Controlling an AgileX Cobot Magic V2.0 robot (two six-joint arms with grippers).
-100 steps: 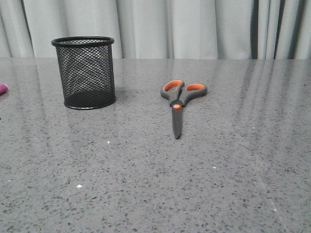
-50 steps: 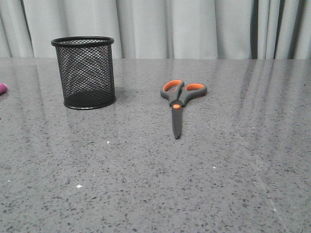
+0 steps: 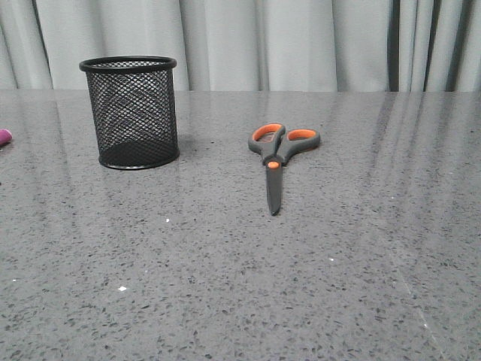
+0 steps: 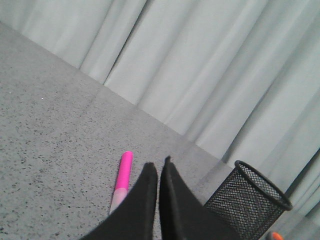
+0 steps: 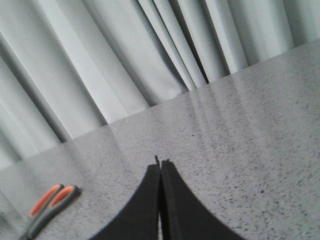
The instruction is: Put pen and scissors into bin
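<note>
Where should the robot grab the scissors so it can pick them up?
Probably from straight above, pinching across the narrow neck near the orange pivot of the scissors. They lie flat and closed, blades pointing toward the robot; the handle loops behind are wider.

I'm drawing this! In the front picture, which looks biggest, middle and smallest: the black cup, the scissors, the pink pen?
1. The black mesh pencil cup looks biggest.
2. The scissors look middle-sized.
3. The pink pen looks smallest, but only its tip shows at the left edge, so its real size is unsure.
</note>
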